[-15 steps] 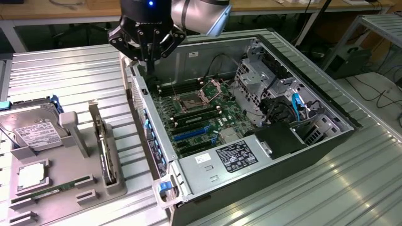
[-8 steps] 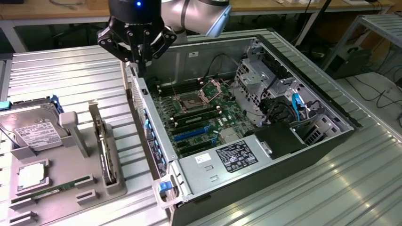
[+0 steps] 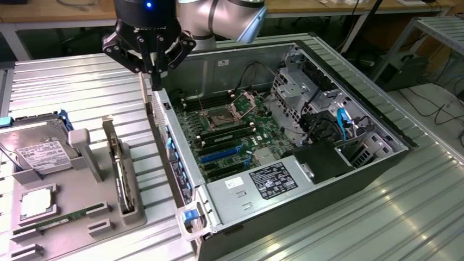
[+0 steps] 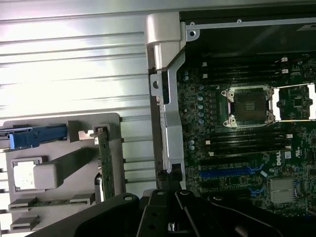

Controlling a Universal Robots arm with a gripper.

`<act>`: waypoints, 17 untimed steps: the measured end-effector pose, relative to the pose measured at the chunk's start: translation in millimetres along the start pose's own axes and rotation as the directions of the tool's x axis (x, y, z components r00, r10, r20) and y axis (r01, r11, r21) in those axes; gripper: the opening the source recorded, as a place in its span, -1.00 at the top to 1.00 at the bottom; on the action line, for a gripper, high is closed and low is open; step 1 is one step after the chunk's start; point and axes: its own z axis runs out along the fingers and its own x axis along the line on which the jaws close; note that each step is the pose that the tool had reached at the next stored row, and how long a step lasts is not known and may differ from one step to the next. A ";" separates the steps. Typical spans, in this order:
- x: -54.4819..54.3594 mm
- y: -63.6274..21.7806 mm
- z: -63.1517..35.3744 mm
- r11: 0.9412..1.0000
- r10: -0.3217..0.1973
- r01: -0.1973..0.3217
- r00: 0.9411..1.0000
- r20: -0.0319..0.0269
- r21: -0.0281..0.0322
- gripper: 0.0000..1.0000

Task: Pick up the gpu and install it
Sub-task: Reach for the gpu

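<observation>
The gpu [image 3: 118, 163] stands on its edge in a slot of the grey holder tray [image 3: 80, 217] at the exterior view's left, a thin green card seen edge-on. In the wrist view the gpu [image 4: 104, 160] is again edge-on in the same tray. My gripper [image 3: 155, 81] hangs above the rear wall of the open computer case [image 3: 174, 157], up and to the right of the card and well clear of it. Its fingers are shut together with nothing between them. In the wrist view the gripper [image 4: 169, 180] points down at the case's silver wall.
The motherboard [image 3: 232, 130] lies open inside the case, with blue expansion slots [image 3: 221, 155] and an empty processor socket [image 4: 252, 106]. A silver hard drive [image 3: 36, 155], a processor chip [image 3: 36, 202] and a memory stick [image 3: 58, 222] rest in the tray. Everything stands on the ribbed metal table [image 3: 87, 92].
</observation>
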 end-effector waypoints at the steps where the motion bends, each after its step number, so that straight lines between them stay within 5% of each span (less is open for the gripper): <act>1: 1.9 -0.2 -0.1 1.000 0.000 0.000 1.000 0.000 0.000 0.79; 17: 33.7 -3.2 -1.0 1.000 0.000 0.000 1.000 0.000 0.000 0.79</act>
